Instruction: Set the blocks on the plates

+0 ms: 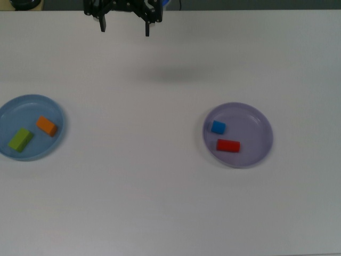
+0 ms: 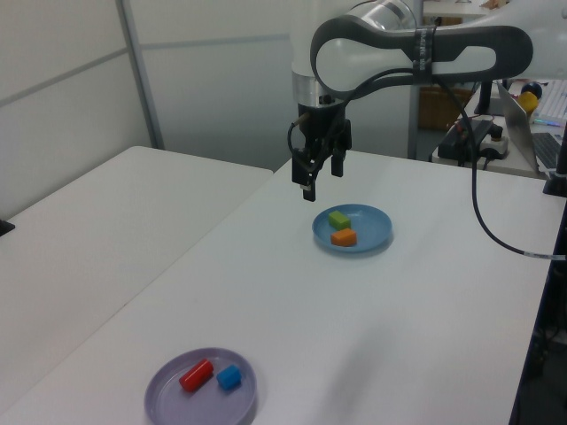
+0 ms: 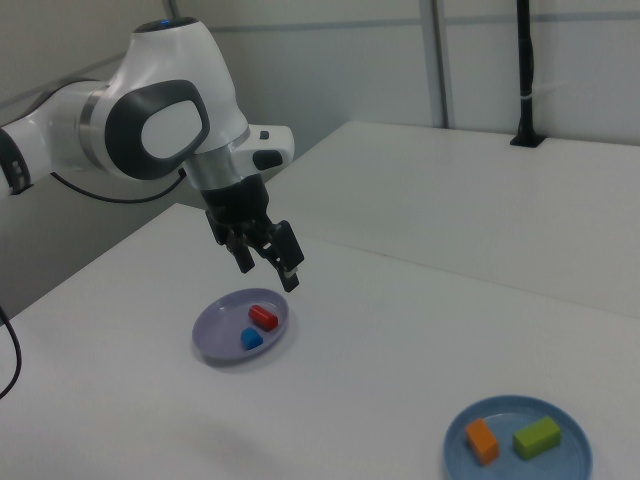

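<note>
Lavender plate (image 2: pixel 201 388) nearest in left view: red block (image 2: pixel 196 374), blue block (image 2: pixel 229 378) inside. Blue plate (image 2: pixel 352 228) beyond: green block (image 2: pixel 338 218), orange block (image 2: pixel 344 237) inside. Pincer (image 1: pixel 124 28) high over worktop (image 1: pixel 160 202), fingers apart, empty. Placing looks done; next likely retreat only.

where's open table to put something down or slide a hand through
The widest bare stretch lies between the blue plate and the lavender plate. The whole near strip at the top view's bottom is also free, as is the table at the top view's right of the lavender plate. Only the plates are crowded: two blocks each. The open pincer hangs above the far edge.
</note>
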